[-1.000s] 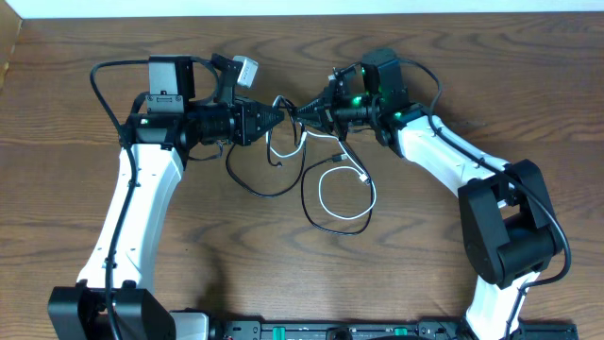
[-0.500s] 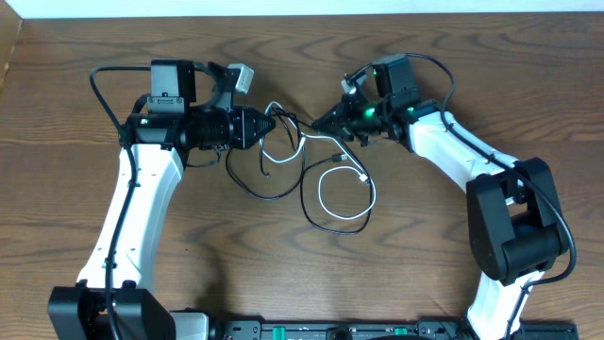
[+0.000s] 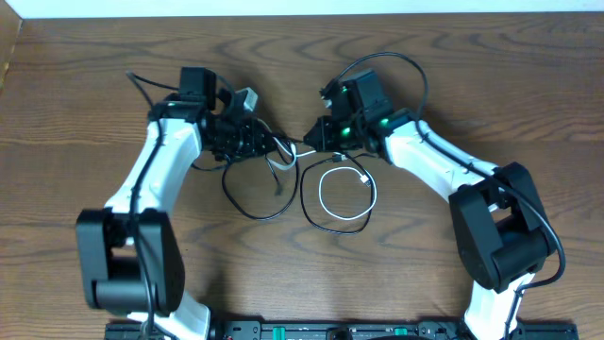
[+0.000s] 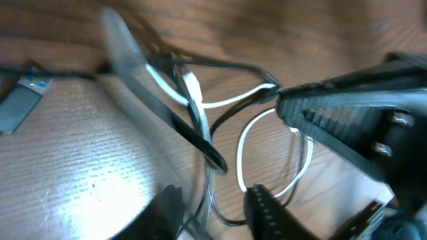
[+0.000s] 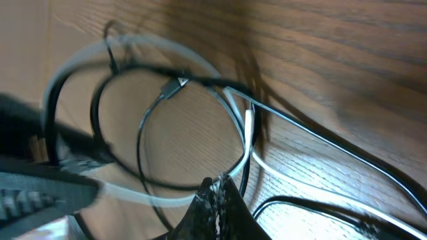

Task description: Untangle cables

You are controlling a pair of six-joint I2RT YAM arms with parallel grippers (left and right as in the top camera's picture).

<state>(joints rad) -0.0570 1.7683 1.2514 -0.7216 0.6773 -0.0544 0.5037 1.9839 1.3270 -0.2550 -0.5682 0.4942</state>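
Left wrist: cables (image 4: 200, 107) beside blurred, unreadable blue-marked plug (image 4: 23, 100).

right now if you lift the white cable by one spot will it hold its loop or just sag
It would probably sag: the white cable is thin and lies in a loose, uneven loop on the table, so it looks floppy. It is likely light for its size. It may drag the black cable along, since that one loops around and crosses it.

Wooden table (image 3: 85, 76), looped cables (image 3: 322, 196), apparently tangled
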